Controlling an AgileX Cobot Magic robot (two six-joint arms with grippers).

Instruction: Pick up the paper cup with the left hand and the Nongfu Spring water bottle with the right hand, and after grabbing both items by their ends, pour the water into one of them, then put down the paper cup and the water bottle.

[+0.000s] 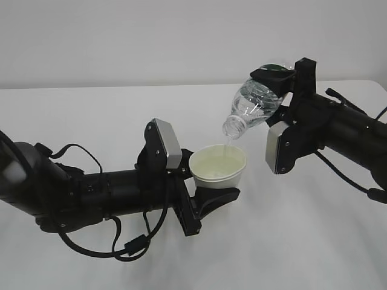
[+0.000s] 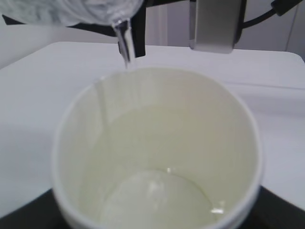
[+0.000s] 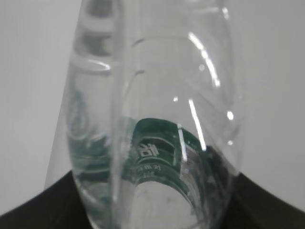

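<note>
My left gripper (image 1: 221, 188) is shut on the white paper cup (image 1: 217, 166) and holds it upright above the table. The cup fills the left wrist view (image 2: 157, 138), with pale water (image 2: 157, 202) pooled at its bottom. My right gripper (image 1: 279, 77) is shut on the base end of the Nongfu Spring water bottle (image 1: 253, 106), which tilts neck-down over the cup. A thin stream of water (image 1: 228, 144) falls from its mouth into the cup, and the left wrist view shows the stream (image 2: 125, 47) too. Up close, the clear bottle (image 3: 157, 86) shows its green label (image 3: 159, 140).
Both arms hang over a white table (image 1: 91, 115) with a pale wall behind. The silver camera housing (image 1: 279, 148) on the right wrist hangs just right of the cup.
</note>
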